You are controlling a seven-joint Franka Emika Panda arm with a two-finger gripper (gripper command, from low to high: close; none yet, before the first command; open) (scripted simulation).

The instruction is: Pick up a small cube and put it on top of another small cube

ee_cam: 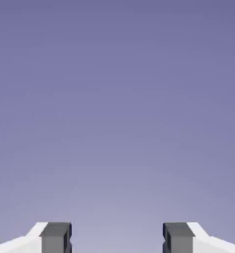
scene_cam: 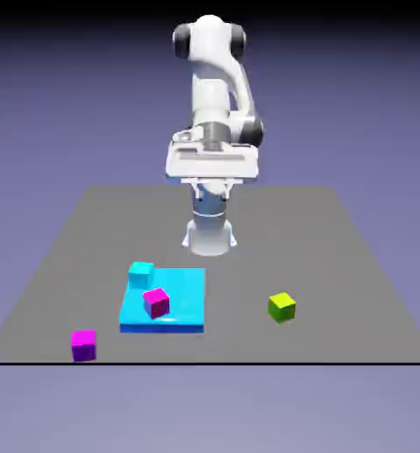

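The small violet-purple cube (scene_cam: 83,344) rests on the grey table (scene_cam: 355,265) near its front edge, at the exterior view's left. A hot-pink cube (scene_cam: 156,303) and a small cyan cube (scene_cam: 141,273) sit on a flat cyan slab (scene_cam: 182,305). A lime-green cube (scene_cam: 282,307) lies to the exterior view's right. My gripper (scene_cam: 212,188) hangs high above the table's far part, well away from every cube. In the hand view the gripper (ee_cam: 117,237) is open, its grey fingertips (ee_cam: 55,237) wide apart with only the blue-violet backdrop between them. No cube shows there.
The robot's white base (scene_cam: 210,234) stands on the table behind the cyan slab. The table's front edge (scene_cam: 210,362) runs just in front of the violet-purple cube.
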